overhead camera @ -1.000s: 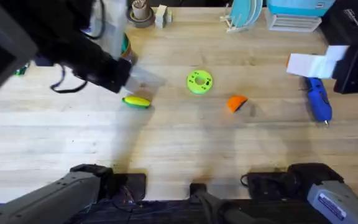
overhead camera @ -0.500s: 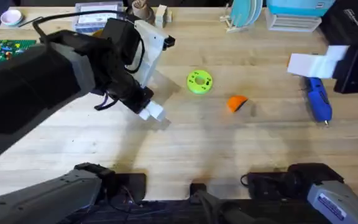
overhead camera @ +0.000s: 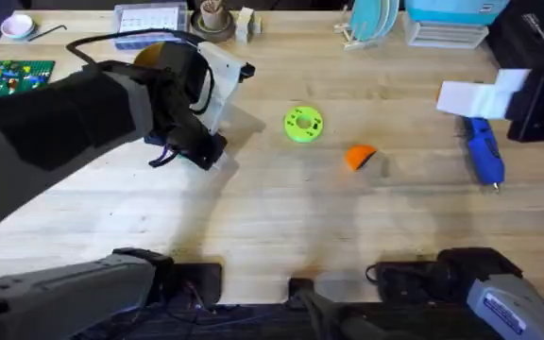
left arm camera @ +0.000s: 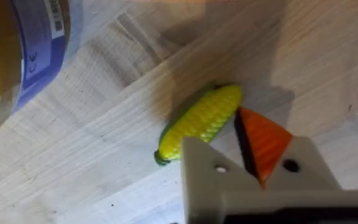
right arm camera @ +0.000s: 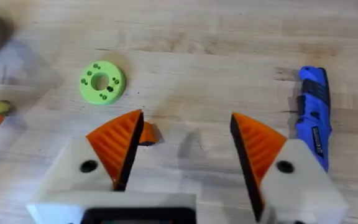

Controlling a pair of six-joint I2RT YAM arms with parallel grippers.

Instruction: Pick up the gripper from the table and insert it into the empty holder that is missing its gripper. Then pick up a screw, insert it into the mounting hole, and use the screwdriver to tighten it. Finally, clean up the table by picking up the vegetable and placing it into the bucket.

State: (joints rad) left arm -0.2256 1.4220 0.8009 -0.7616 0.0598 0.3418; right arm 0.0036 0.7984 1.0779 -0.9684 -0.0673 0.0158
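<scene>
— Since the orange gripper point(overhead camera: 360, 156) pad lies loose on the table point(overhead camera: 281, 217), between the green disc point(overhead camera: 302, 124) and the screwdriver point(overhead camera: 484, 153), why is the left arm over by the bucket point(left arm camera: 17, 50)?

— I'd guess it is going for the vegetable point(left arm camera: 201, 121). The left gripper point(left arm camera: 236, 134) hangs right at it, fingers drawn together with hardly a gap and nothing between them; the corn lies just past the tips, near the bucket's blue wall.

— And that bare white finger?

— That looks like the holder point(left arm camera: 207, 168) – pointed and plain, with a screw hole but no orange pad. Its partner carries one.

— The right gripper point(right arm camera: 185, 149)?

— Spread wide and empty, hovering above the table, probably waiting its turn. The loose piece is a small ribbed orange wedge, half hidden behind one of its fingers.
</scene>
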